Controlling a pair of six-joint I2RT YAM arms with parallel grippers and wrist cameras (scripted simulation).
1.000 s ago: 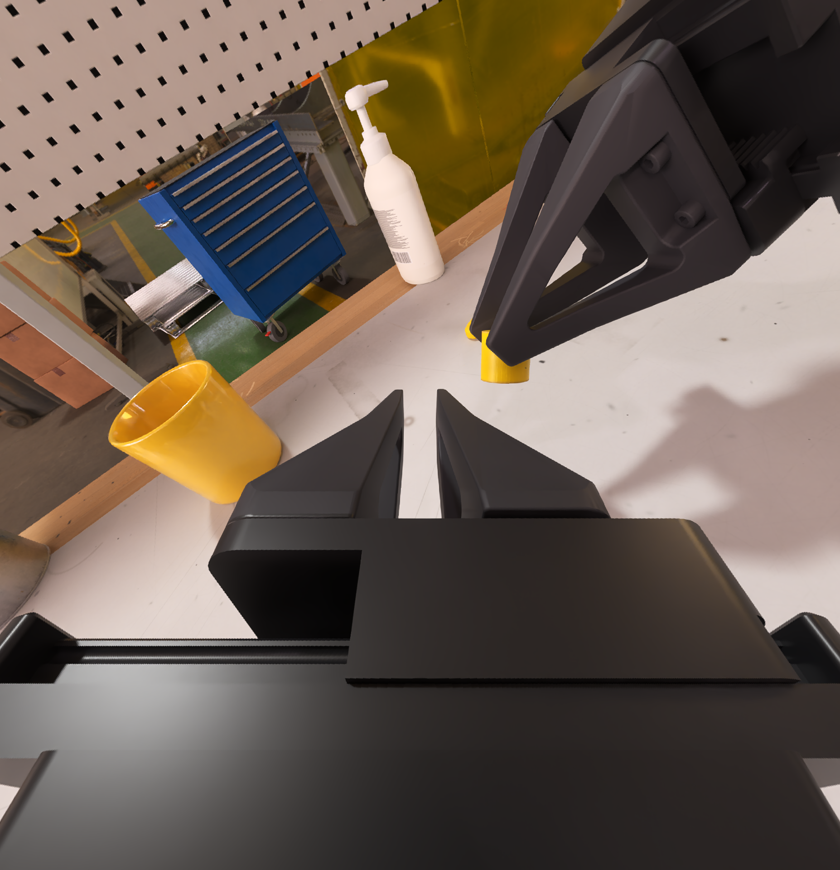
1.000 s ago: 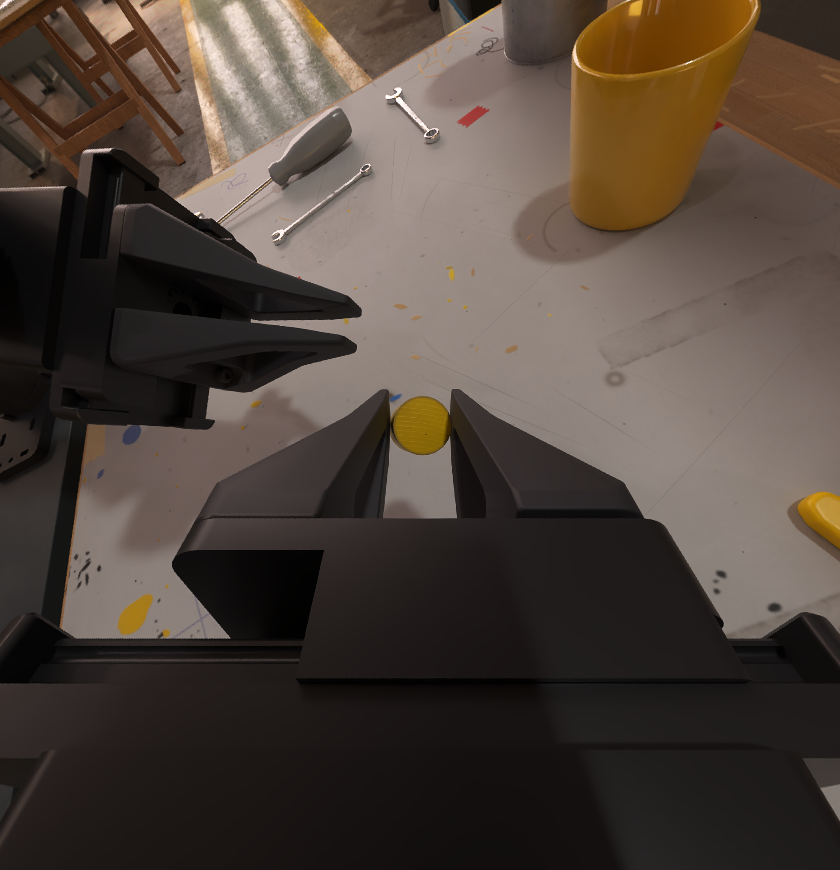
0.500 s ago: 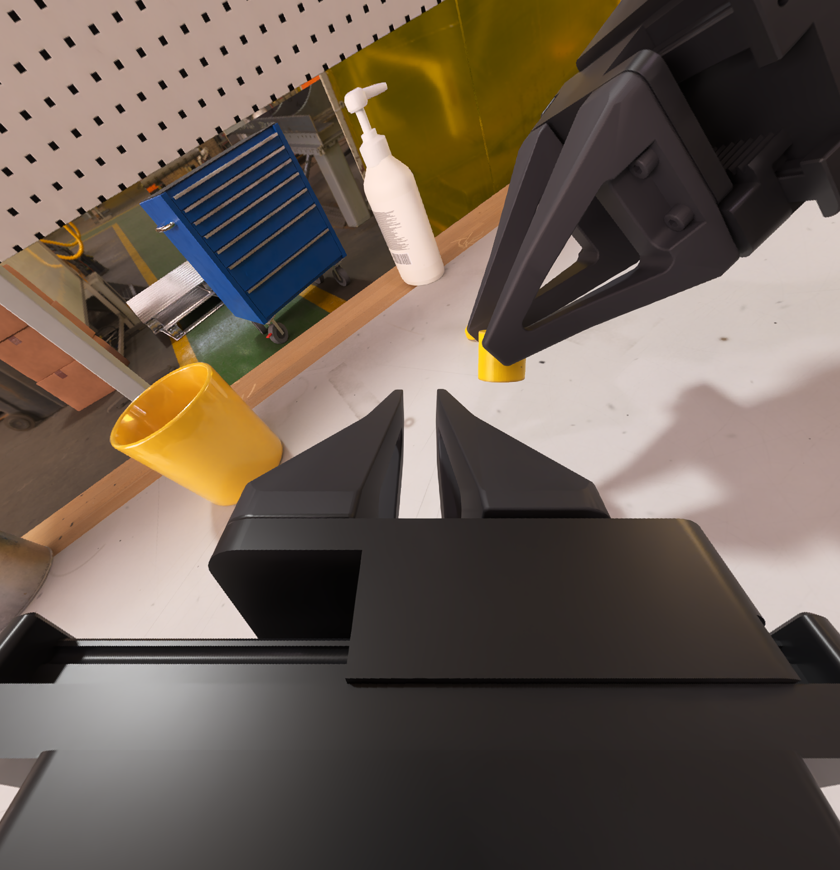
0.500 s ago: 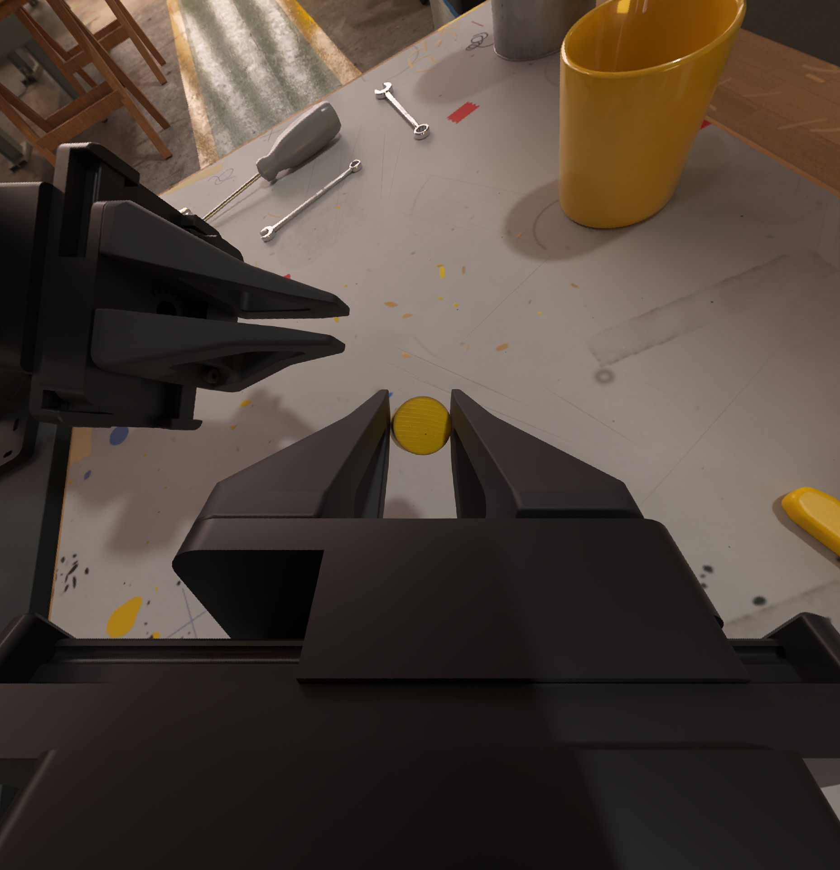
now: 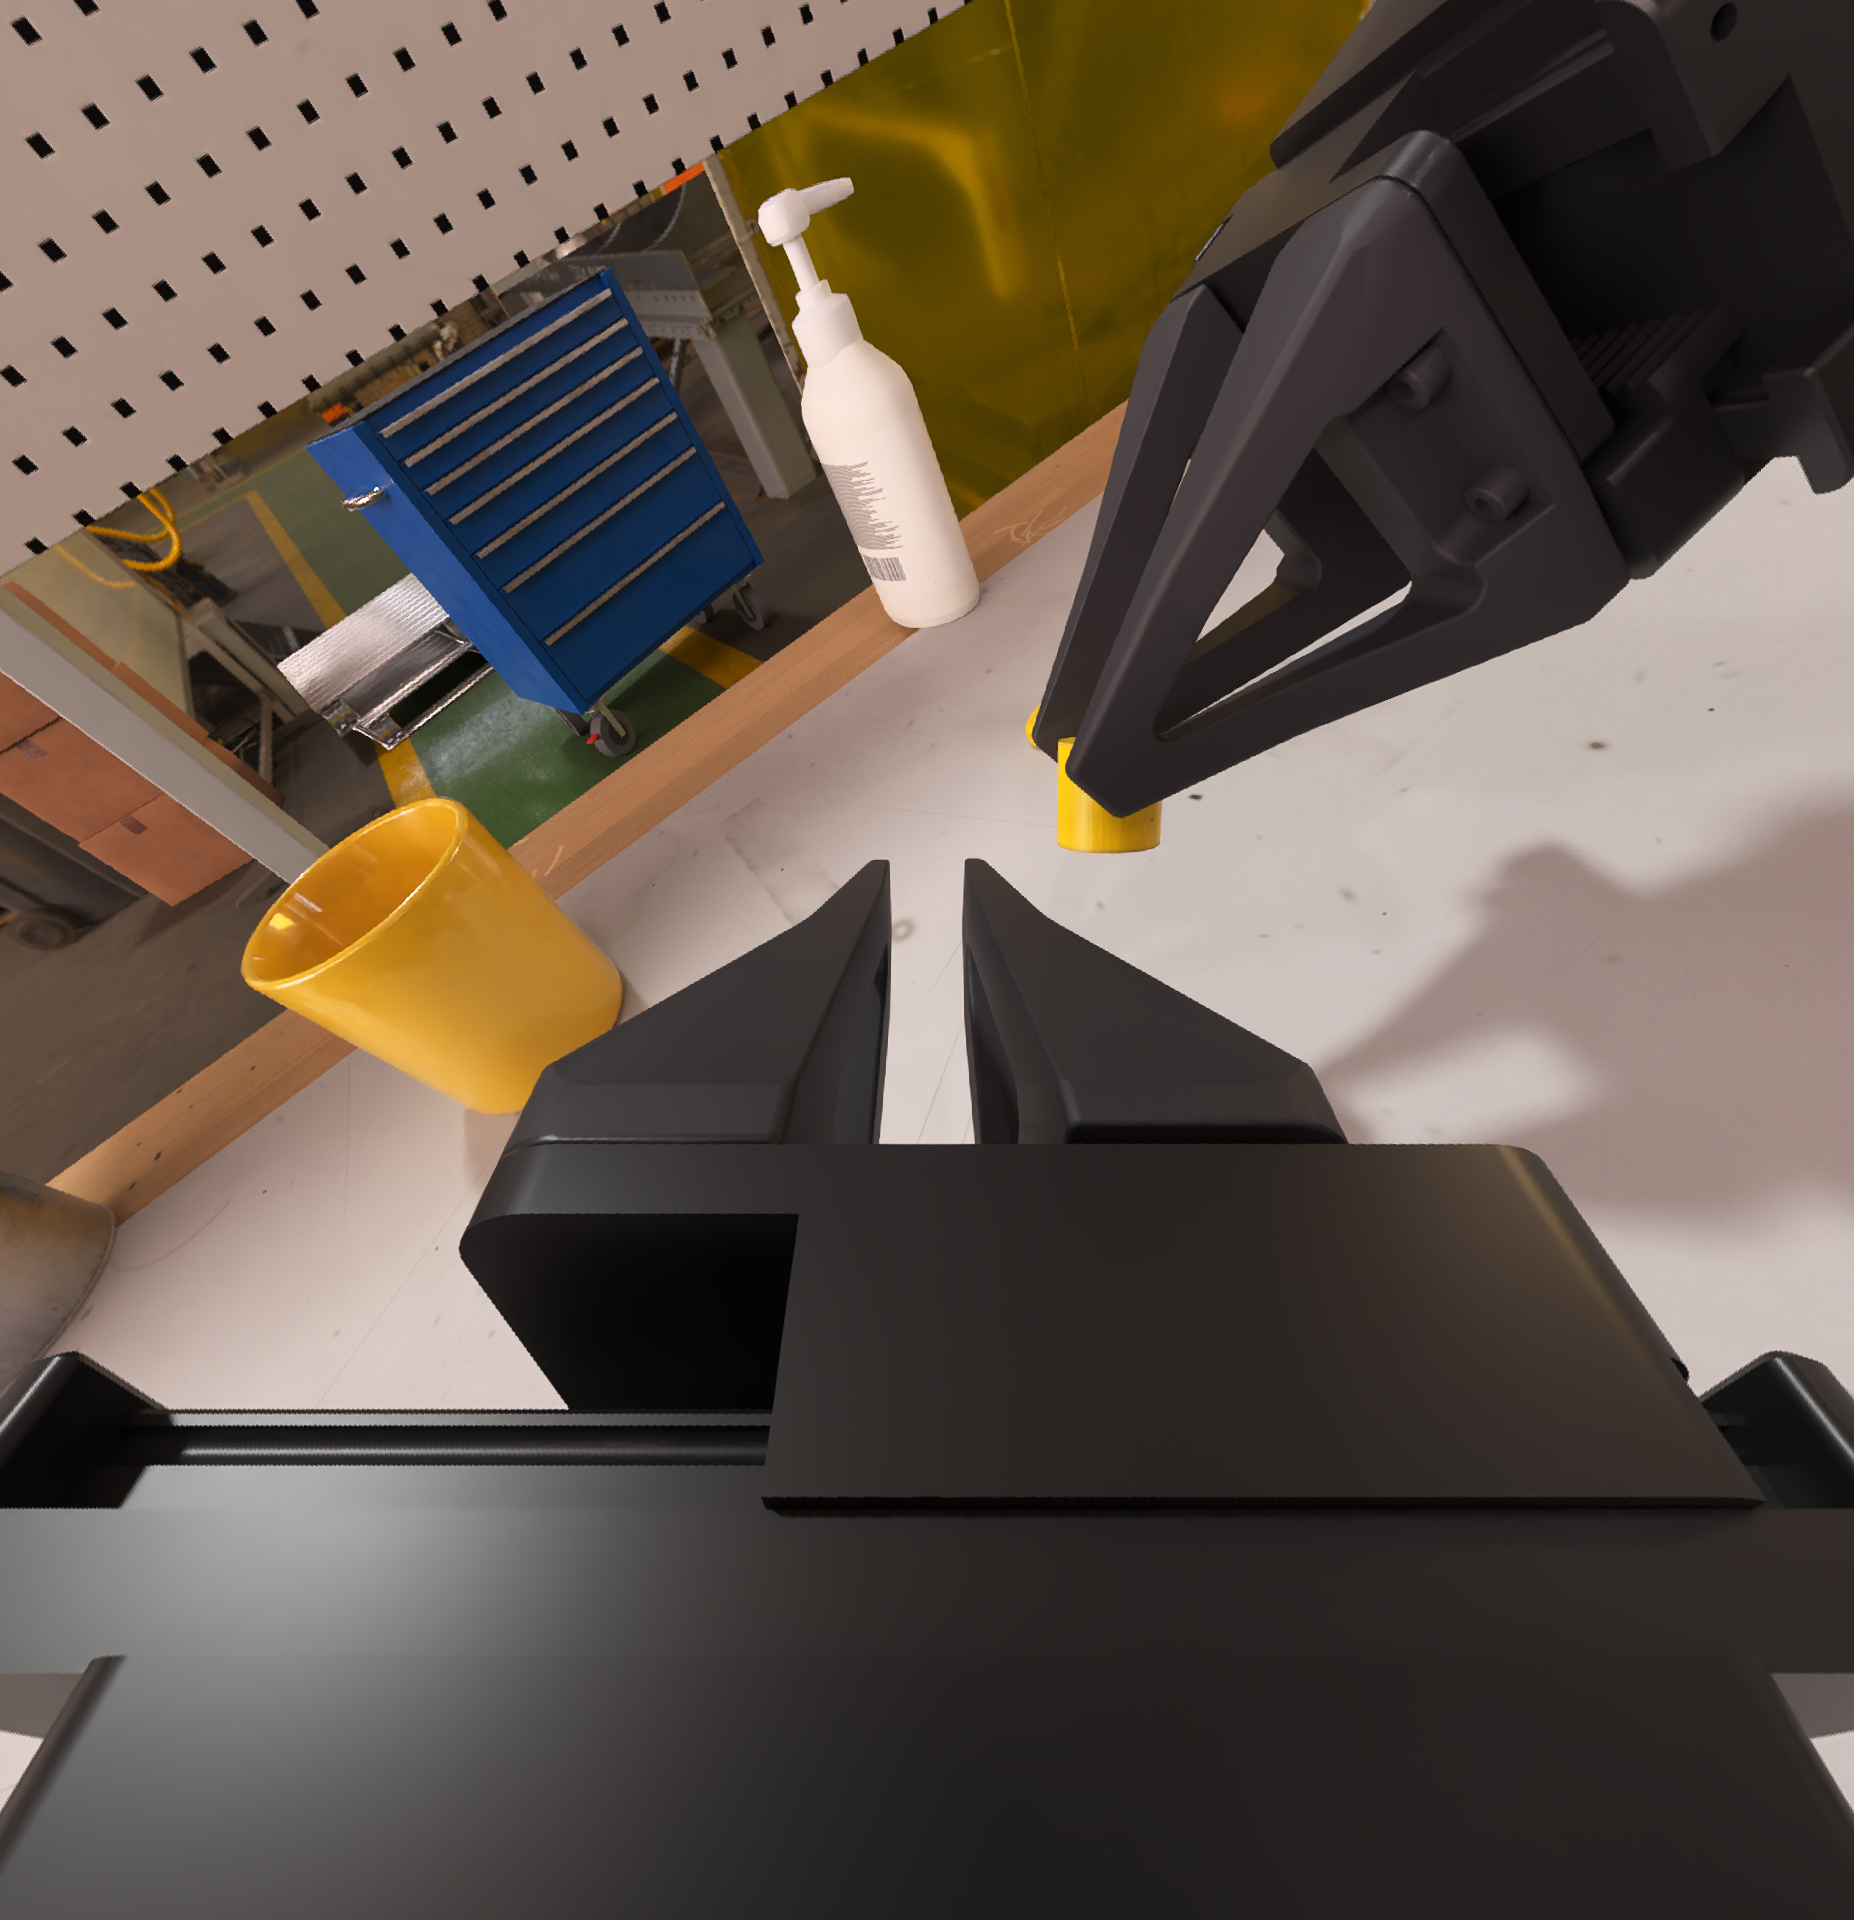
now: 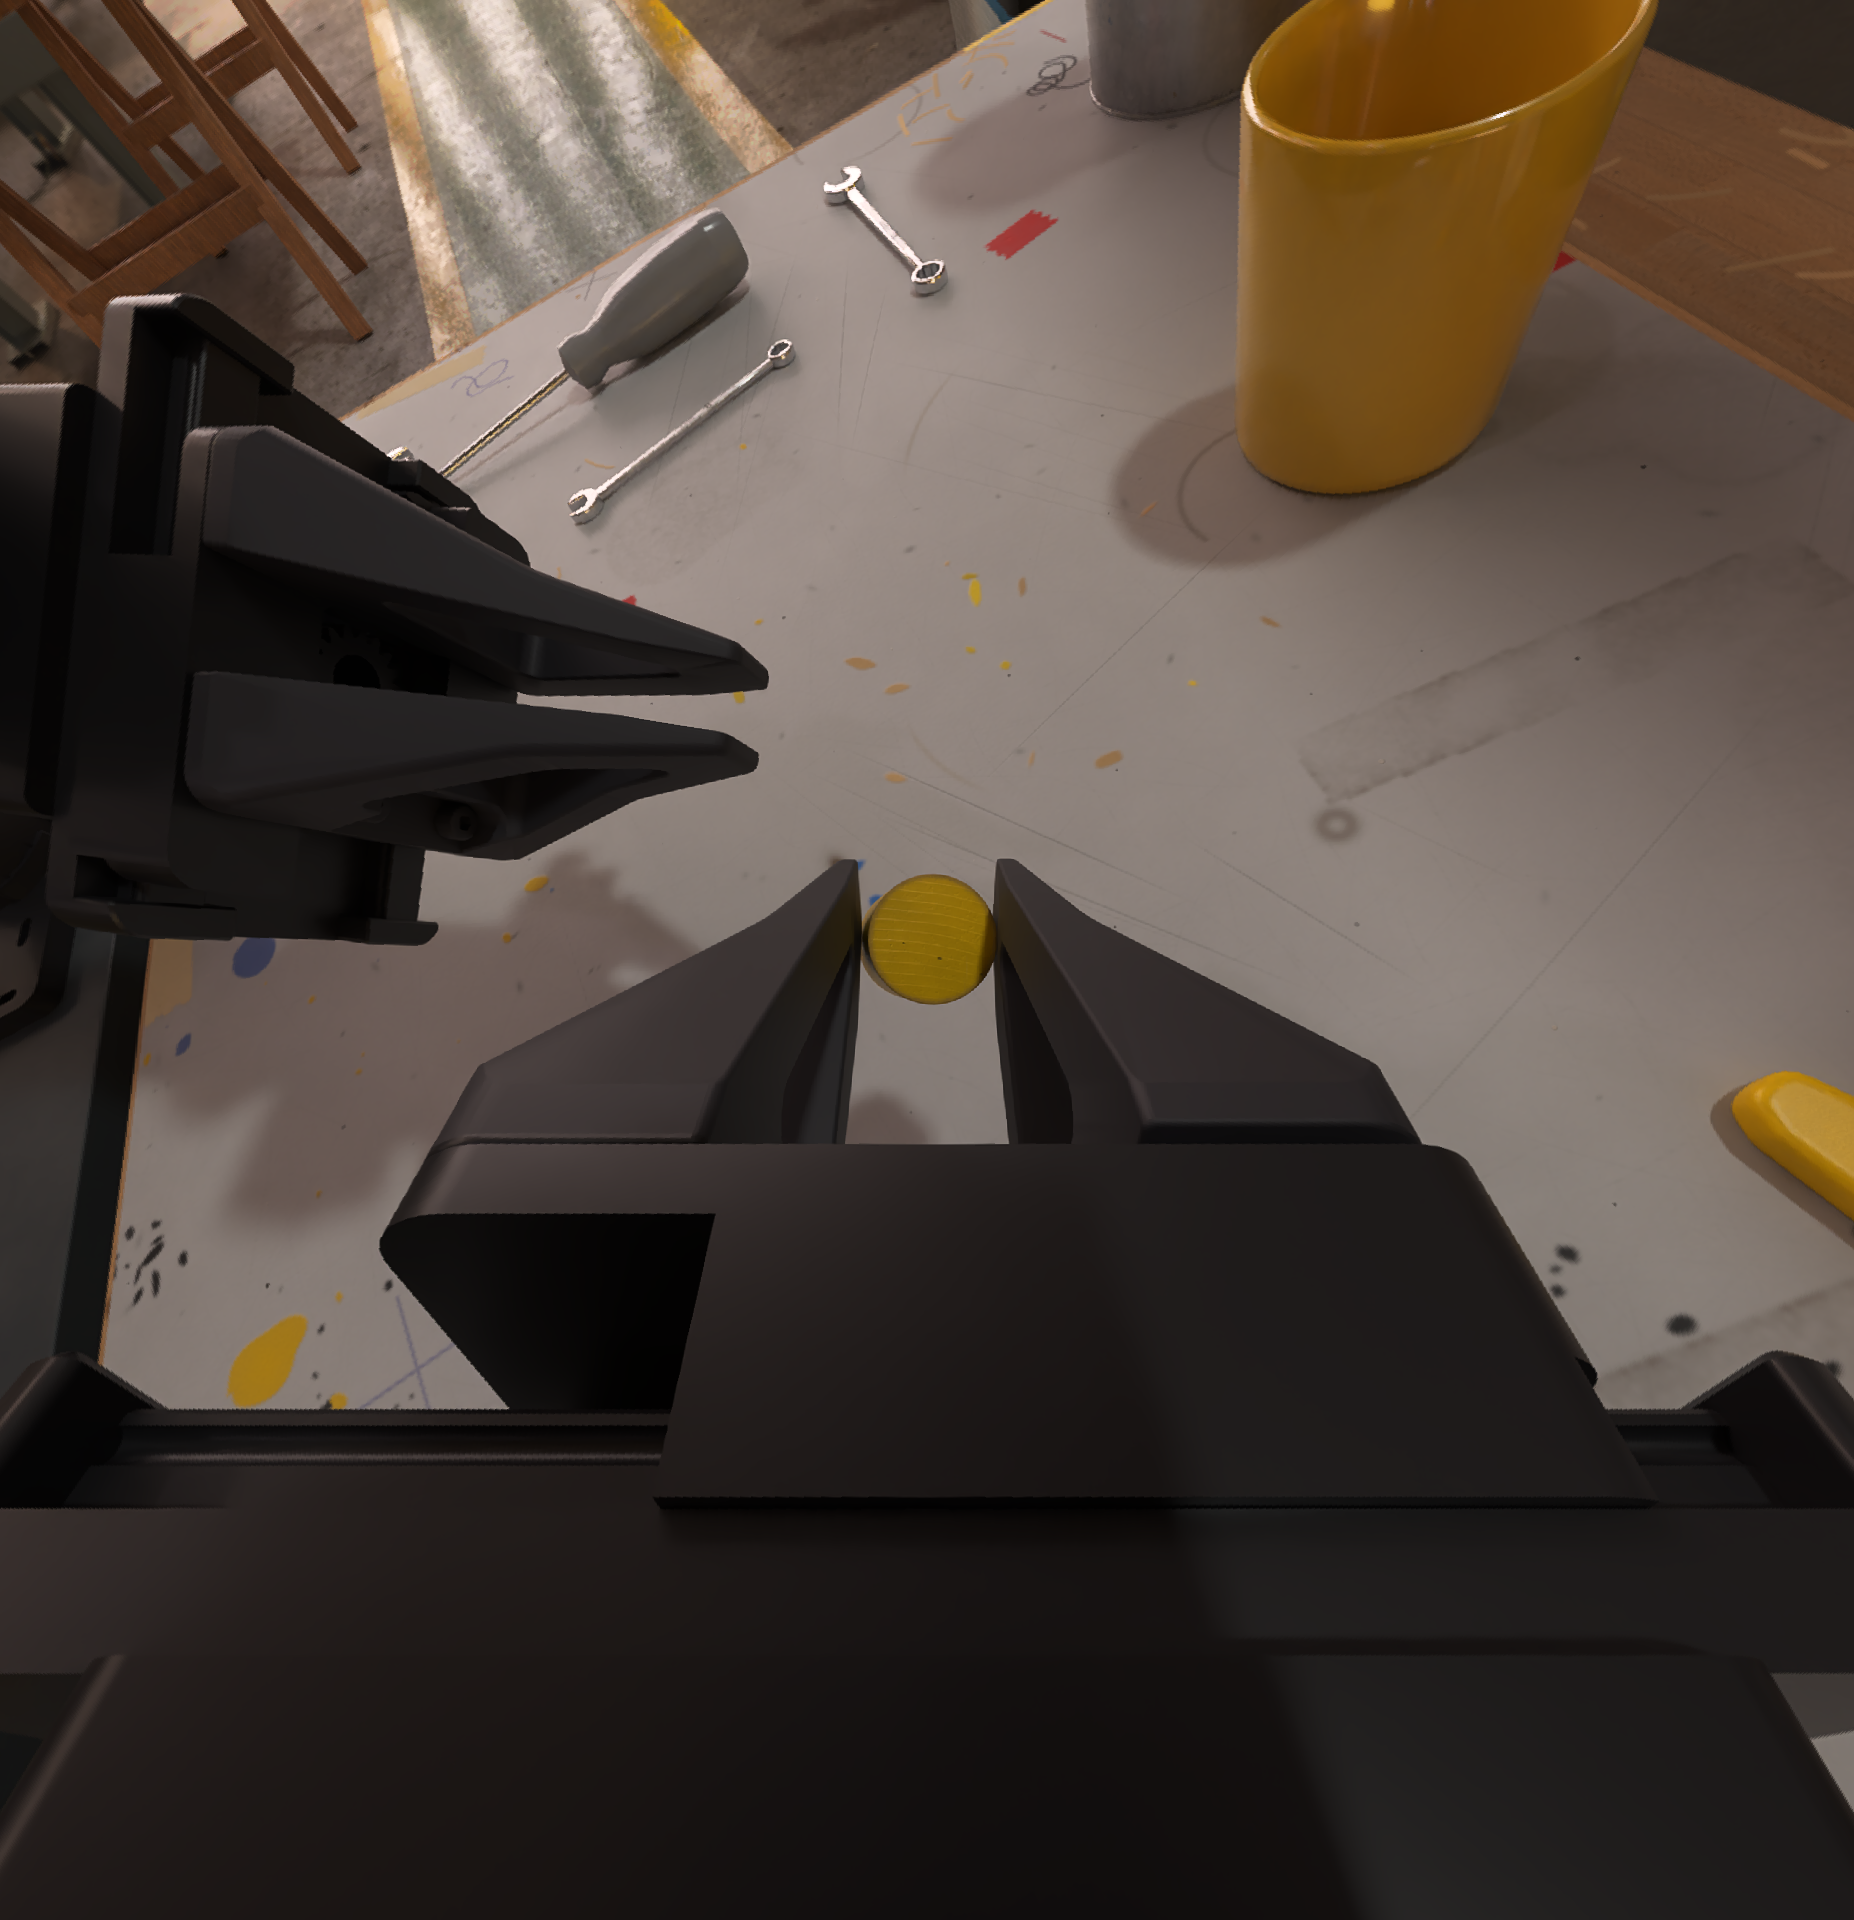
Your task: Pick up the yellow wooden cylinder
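Cylinder (image 6: 930,938): upright, pinched between the right gripper (image 6: 928,883) fingertips, above the table (image 6: 1422,831).
Left gripper (image 5: 925,883): nearly closed, empty, beside.
Advice: lift straight, steady squeeze, avoid the cup (image 6: 1411,260).

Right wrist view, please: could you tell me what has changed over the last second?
Very little. The right gripper shifted slightly with the yellow wooden cylinder clamped between its fingers: the yellow cup and screwdriver slid a touch up-left in the picture. The cylinder remains held above the table, and the left gripper stays shut and idle.
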